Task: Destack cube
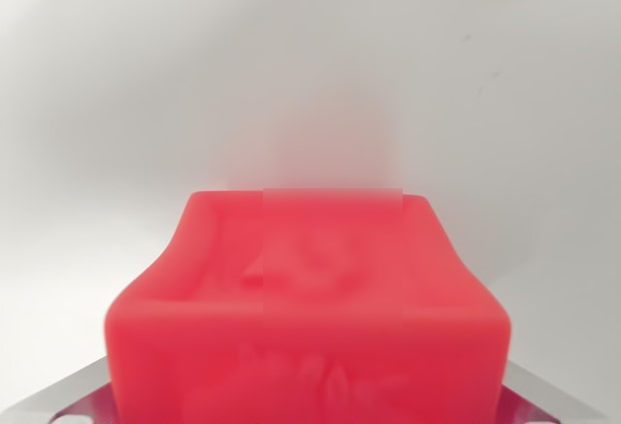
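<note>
A red cube fills the lower middle of the wrist view, very close to the camera and partly blurred. Its top face has a shallow embossed hollow. My gripper is around it: grey metal parts show at the lower left and lower right corners, tight against the cube's sides. The cube looks held between them, and the fingertips themselves are hidden by it. A pale, blurred reddish band lies over the cube's far edge. No second cube is in view.
Behind the cube there is only a plain white surface, out of focus, with a few faint dark specks at the upper right.
</note>
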### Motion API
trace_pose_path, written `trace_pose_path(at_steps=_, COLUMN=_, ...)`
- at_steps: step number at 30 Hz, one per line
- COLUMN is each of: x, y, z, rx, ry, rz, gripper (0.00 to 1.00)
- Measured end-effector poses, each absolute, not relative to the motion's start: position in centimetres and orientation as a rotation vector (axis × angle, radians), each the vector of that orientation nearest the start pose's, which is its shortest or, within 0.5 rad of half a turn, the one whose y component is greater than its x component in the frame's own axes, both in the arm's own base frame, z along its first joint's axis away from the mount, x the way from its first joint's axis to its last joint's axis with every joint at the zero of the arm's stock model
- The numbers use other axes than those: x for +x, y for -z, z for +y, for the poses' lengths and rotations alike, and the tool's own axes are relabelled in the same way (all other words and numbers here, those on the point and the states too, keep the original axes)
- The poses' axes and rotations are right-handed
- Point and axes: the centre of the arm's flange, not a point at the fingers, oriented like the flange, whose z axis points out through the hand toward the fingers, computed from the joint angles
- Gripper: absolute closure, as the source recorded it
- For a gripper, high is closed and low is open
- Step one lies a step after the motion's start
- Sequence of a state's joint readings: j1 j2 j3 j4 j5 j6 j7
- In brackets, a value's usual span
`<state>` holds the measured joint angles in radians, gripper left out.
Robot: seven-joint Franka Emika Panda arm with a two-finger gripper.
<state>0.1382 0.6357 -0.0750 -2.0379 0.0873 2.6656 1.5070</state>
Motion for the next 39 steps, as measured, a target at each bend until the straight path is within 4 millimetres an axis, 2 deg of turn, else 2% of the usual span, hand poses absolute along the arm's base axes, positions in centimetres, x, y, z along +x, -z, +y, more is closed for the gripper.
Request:
trace_pose_path(at_steps=17, x=58.75, y=-11.58, z=3.38, rx=-2.294, ry=0.0, rz=2.154, gripper=1.0)
trace_pose_path(at_steps=18, x=58.75, y=-11.58, z=3.38, rx=-2.294, ry=0.0, rz=2.154, gripper=0.0)
trace_pose_path(at_steps=39, x=58.77, y=-11.58, z=3.39, rx=-2.294, ry=0.001, rz=2.153, gripper=0.0)
